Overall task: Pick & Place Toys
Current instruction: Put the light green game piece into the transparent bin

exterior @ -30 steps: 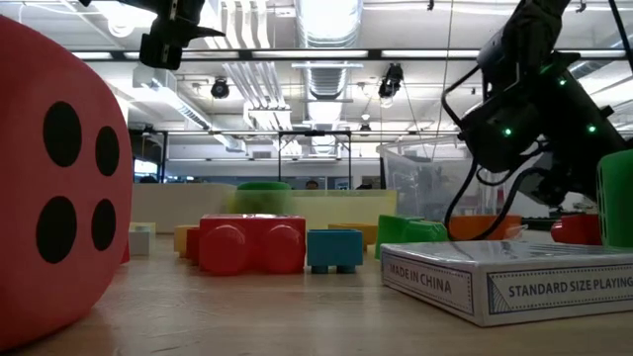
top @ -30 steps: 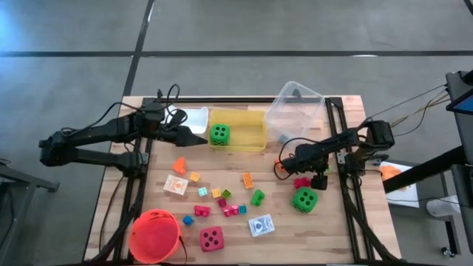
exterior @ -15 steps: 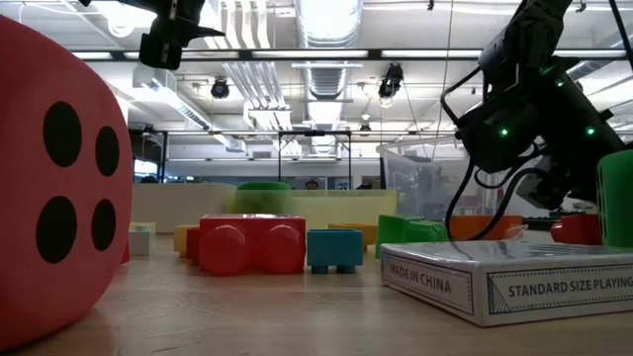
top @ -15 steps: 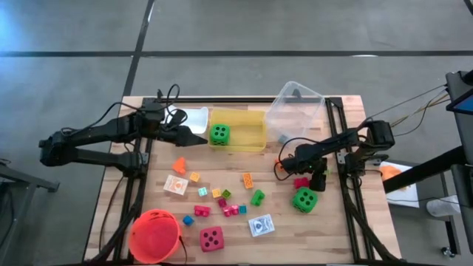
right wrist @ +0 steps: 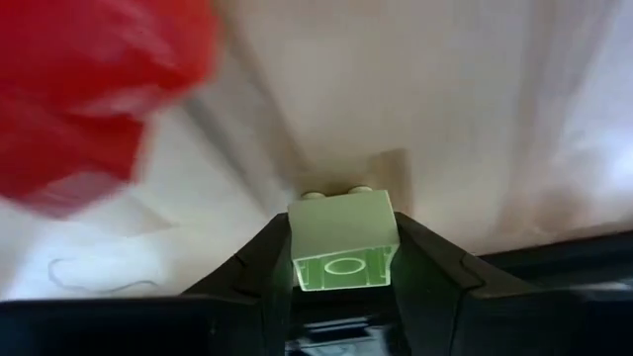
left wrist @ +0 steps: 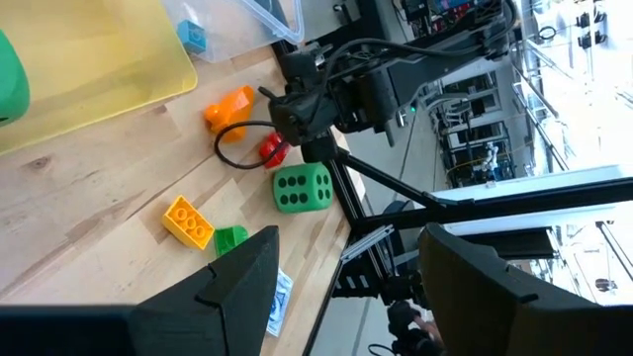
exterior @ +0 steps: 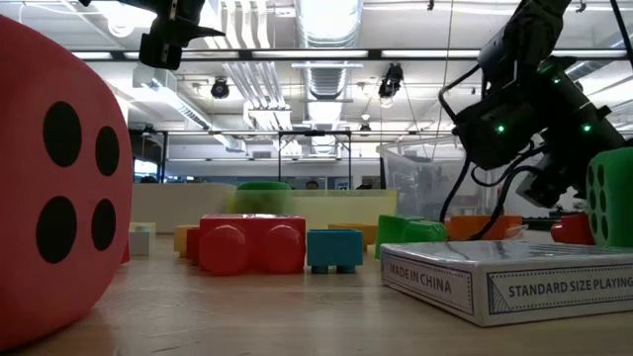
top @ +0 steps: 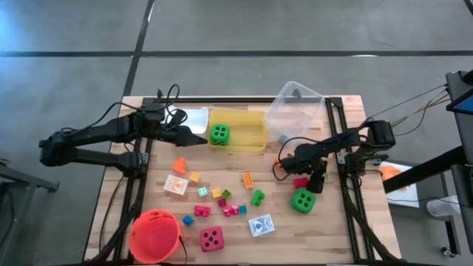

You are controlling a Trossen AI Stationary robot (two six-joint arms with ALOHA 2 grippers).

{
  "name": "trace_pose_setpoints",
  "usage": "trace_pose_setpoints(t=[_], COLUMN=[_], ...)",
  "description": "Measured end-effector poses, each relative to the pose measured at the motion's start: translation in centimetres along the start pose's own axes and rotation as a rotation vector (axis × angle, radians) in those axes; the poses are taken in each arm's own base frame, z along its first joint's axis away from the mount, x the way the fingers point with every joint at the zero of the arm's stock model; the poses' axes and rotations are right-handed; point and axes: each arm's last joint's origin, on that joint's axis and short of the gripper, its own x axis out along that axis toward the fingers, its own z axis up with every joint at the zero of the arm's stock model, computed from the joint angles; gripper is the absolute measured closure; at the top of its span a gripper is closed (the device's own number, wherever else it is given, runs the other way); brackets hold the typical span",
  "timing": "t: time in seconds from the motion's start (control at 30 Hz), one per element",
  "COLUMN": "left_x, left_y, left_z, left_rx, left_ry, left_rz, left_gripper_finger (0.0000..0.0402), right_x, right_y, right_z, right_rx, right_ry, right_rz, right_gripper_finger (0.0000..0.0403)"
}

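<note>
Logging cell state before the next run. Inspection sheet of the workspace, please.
Surface: wooden table, toys scattered mid-table.
Job's things: green die in the yellow bin; second green die beside the right arm; pink die near front edge.
Clutter: orange bucket, card box.
End effectors: right end effector shut on a pale green block; left end effector open, near the yellow bin.
Cables: black cable at the table's back edge.
Surroundings: grey floor, lab with ceiling lights.
</note>
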Motion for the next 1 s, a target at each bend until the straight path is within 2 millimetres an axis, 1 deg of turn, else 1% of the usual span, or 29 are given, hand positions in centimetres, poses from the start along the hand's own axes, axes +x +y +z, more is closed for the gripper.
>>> trace_pose_setpoints(t=[0.13, 0.27, 0.7, 0.87, 1.0], left_x=[0.0, 0.0, 0.0, 0.0, 0.0], left_y=[0.0, 0.0, 0.0, 0.0, 0.0], left_z=[0.0, 0.0, 0.0, 0.0, 0.0], left_rx=[0.0, -0.001, -0.015, -0.015, -0.019], left_ry=[0.0, 0.0, 0.001, 0.0, 0.001], left_rz=[0.0, 0.0, 0.0, 0.0, -0.001], left_gripper_finger=[0.017, 0.017, 0.017, 0.017, 0.017], right_x=[-0.5, -1.5, -5.3, -6.6, -8.1], right_y=[0.1, 0.4, 0.9, 1.1, 1.3], right_z=[-0.2, -1.0, -6.1, -7.0, -7.4], right_rx=[0.019, 0.041, 0.144, 0.161, 0.17], right_ry=[-0.024, -0.071, -0.322, -0.413, -0.495], right_rz=[0.04, 0.089, 0.272, 0.36, 0.434], right_gripper_finger=[0.0275, 0.0275, 0.0275, 0.0275, 0.0275])
